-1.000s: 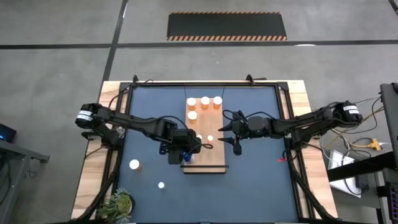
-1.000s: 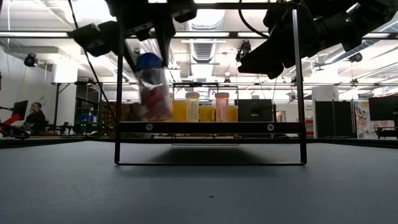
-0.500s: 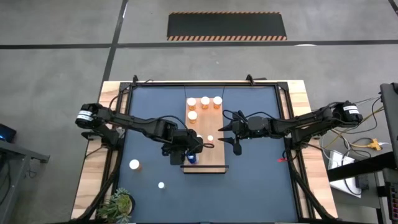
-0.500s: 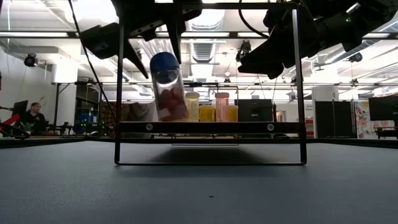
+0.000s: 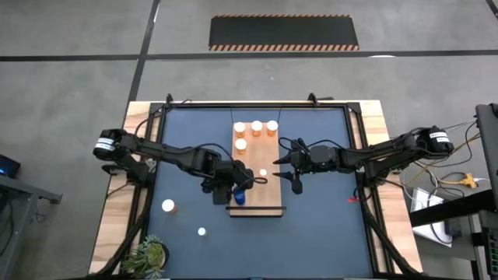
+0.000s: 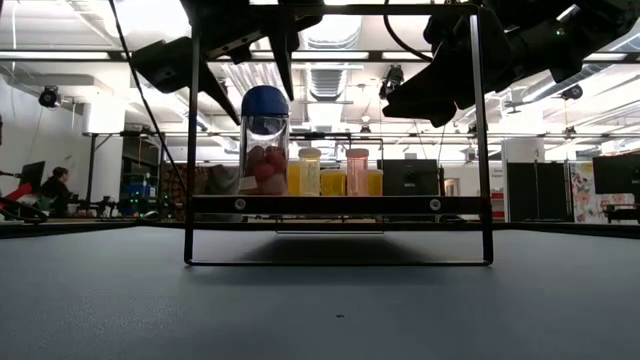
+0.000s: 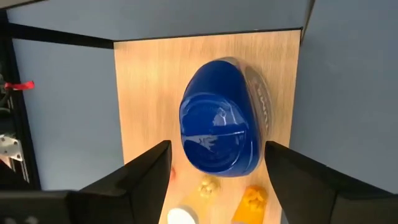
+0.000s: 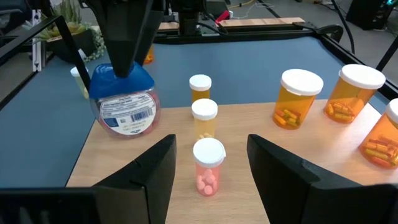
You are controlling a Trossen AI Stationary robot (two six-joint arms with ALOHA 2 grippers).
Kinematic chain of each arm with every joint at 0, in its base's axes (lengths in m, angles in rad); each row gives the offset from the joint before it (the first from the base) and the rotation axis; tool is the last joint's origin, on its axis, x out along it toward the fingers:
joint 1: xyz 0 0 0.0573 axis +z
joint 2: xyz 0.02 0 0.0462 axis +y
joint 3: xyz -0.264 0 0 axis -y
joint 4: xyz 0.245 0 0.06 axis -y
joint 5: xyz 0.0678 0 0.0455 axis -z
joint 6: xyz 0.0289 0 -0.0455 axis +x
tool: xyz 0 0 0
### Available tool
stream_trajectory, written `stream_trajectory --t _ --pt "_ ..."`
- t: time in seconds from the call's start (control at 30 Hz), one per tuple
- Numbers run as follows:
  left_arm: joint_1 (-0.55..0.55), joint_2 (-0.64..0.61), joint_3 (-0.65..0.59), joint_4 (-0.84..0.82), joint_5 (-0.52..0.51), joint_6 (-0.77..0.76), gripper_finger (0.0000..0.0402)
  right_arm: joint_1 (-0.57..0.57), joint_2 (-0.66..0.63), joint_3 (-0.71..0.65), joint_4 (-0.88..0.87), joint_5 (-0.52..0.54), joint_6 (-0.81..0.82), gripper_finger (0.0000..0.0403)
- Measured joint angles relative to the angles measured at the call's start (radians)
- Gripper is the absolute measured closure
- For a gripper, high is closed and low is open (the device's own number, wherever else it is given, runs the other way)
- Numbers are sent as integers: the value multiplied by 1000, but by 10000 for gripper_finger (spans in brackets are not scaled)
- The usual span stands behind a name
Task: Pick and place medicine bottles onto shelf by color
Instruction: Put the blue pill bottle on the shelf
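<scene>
On shelf (image 5: 264, 198), left gripper (image 5: 238, 187) has let go of blue bottle (image 5: 240, 197).

— What do I have besides the job itself?

— I see a leafy green potted plant (image 5: 148, 255) at the near-left table corner, and a black hazard-striped floor mat (image 5: 284, 33) beyond the dark blue tabletop (image 5: 319, 225).
</scene>
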Motion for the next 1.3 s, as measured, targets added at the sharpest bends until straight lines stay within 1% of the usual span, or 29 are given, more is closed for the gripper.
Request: stream_trajectory --t 0.2,0.27,0.4,0.63,0.73,0.8,0.9,1.07,1.17,1.3 --pt "-1 -41 0 0 -14 -10 162 2 0 5 -10 6 -1 217" --pt "-4 -56 0 -5 -44 -22 162 2 0 25 -23 9 -7 223" --pt "-16 -102 1 -9 -118 -143 162 2 0 93 -114 10 -30 242" --pt "-60 -189 -6 -54 -120 -396 163 2 15 247 -342 10 -38 290" --pt "-93 -232 -40 -36 -133 -504 177 2 20 310 -441 9 -40 314" --pt "-124 -268 -95 30 -175 -555 193 2 30 354 -484 9 -49 331" --pt "-170 -319 -191 167 -272 -604 220 8 51 415 -548 8 -64 355" --pt "-221 -399 -368 447 -334 -664 259 41 125 542 -607 7 -90 385" --pt "-245 -451 -474 639 -372 -664 283 62 190 636 -677 7 -82 393" --pt "-269 -534 -598 793 -471 -663 317 84 288 779 -836 6 -50 394"
